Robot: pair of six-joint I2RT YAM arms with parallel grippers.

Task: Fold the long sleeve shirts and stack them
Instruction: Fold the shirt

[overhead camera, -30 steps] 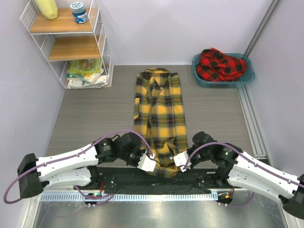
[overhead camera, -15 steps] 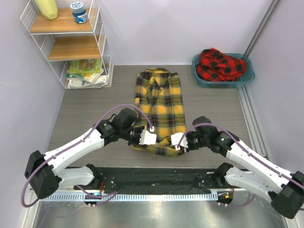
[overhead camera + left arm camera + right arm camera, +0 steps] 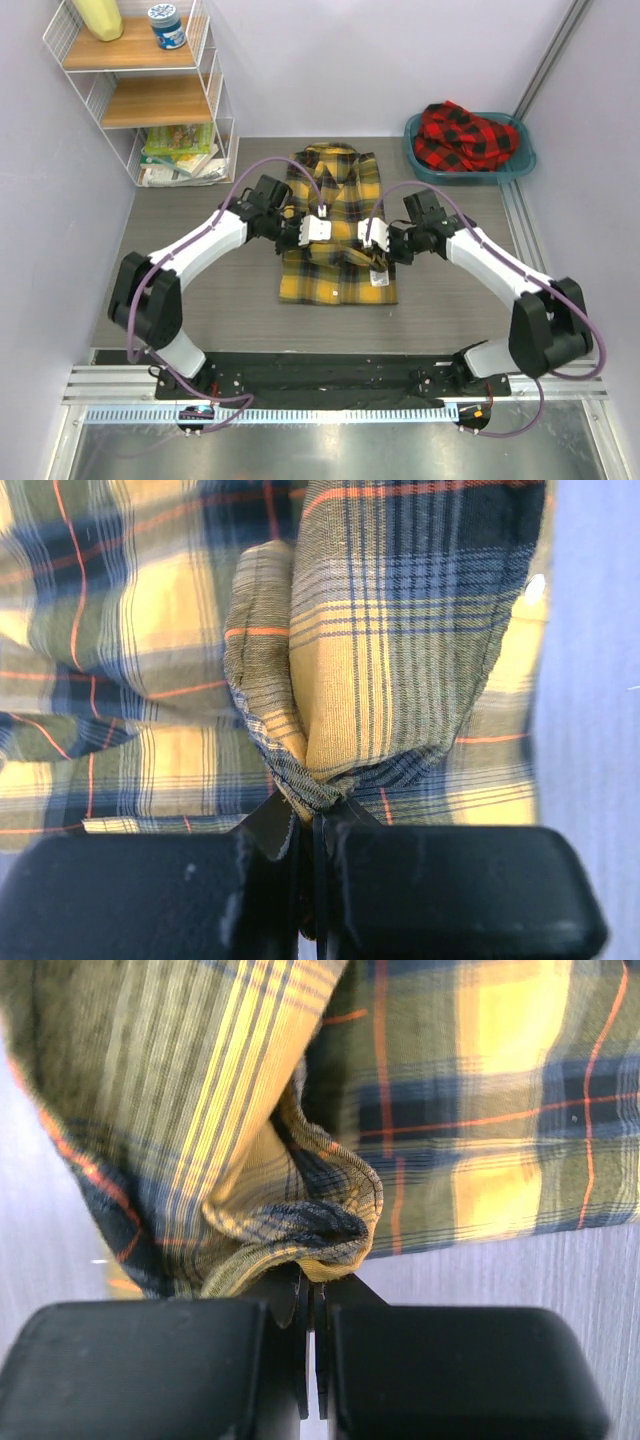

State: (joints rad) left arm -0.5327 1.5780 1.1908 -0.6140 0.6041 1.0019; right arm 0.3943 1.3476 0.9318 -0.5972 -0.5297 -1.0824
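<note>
The yellow-and-black long sleeve shirt (image 3: 335,225) lies in the middle of the table, its lower part doubled over the upper part, collar at the far end. My left gripper (image 3: 318,228) is shut on a bunched hem corner of this shirt (image 3: 300,770) over its left side. My right gripper (image 3: 372,236) is shut on the other hem corner (image 3: 320,1235) over the right side. Both held corners hang just above the flat cloth. The red-and-black long sleeve shirt (image 3: 465,135) lies crumpled in the teal basin (image 3: 512,168) at the far right.
A white wire shelf rack (image 3: 150,90) with a yellow bottle (image 3: 98,17), a jar (image 3: 166,25) and papers stands at the far left. A metal rail (image 3: 528,250) runs along the table's right edge. Purple walls close in on both sides.
Both grippers carried the yellow shirt's bottom hem from the near edge toward the far end, folding the lower part over the upper. The shirt is now about two thirds as long.
</note>
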